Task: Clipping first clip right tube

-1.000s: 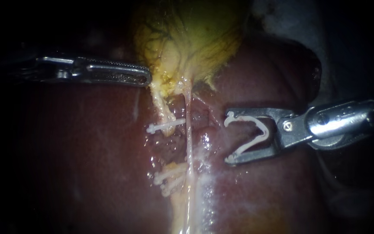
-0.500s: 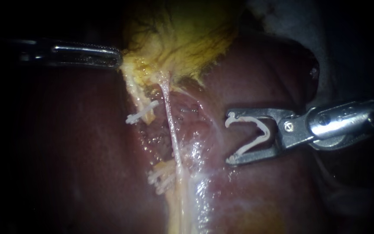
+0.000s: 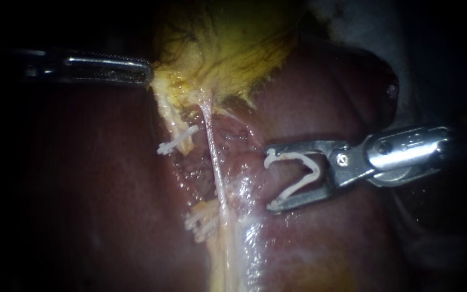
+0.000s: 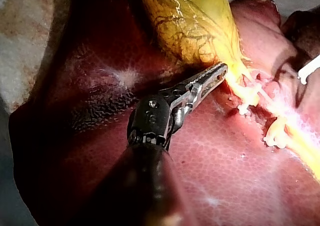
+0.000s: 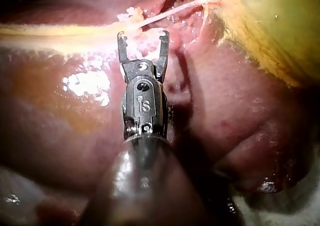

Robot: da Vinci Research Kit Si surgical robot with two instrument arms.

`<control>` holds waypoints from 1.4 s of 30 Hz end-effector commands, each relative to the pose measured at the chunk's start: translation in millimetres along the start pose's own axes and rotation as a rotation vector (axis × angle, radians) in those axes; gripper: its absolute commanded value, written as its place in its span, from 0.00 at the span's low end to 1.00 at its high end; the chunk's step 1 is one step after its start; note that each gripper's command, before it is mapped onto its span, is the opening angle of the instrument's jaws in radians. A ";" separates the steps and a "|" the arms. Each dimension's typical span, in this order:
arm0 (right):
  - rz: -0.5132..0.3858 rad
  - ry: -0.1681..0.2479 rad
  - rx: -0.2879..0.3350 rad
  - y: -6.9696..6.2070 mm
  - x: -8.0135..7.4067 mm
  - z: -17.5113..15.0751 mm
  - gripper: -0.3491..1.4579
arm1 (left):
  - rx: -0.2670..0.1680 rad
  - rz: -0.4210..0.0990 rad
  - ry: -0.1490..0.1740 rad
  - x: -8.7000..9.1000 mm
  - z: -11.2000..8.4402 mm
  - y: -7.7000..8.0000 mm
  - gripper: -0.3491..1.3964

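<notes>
Liver [image 3: 331,243] backdrop, right instrument [image 3: 269,177] nearer tube [image 3: 215,162]

liver on a pale worktop
the dark red liver [image 3: 325,92] lies directly on the worktop [image 4: 25,40], covering most of it; the pale, mottled surface shows only past the liver's outer rim, at the scene's far right and along its left edge.
</notes>
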 end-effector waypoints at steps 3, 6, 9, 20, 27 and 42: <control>0.045 -0.002 0.035 0.4 -1.1 1.7 0.50 | 0.000 0.001 0.000 0.1 0.0 0.0 0.00; 0.090 -0.001 0.053 0.8 -2.4 3.7 0.50 | -0.001 0.001 0.000 0.1 0.0 0.0 0.00; 0.119 0.002 0.077 1.5 -3.9 5.4 0.50 | -0.001 0.001 0.000 0.1 0.0 0.0 0.00; 0.245 0.063 0.148 3.8 -6.0 9.5 0.50 | -0.002 0.001 0.000 0.2 0.1 -0.1 0.00; 0.323 0.138 0.219 4.1 -5.5 11.5 0.50 | -0.005 0.002 -0.001 0.4 0.4 -0.2 0.00; 0.378 0.289 0.428 2.1 -4.7 12.1 0.49 | -0.005 0.002 -0.001 0.4 0.5 -0.2 0.00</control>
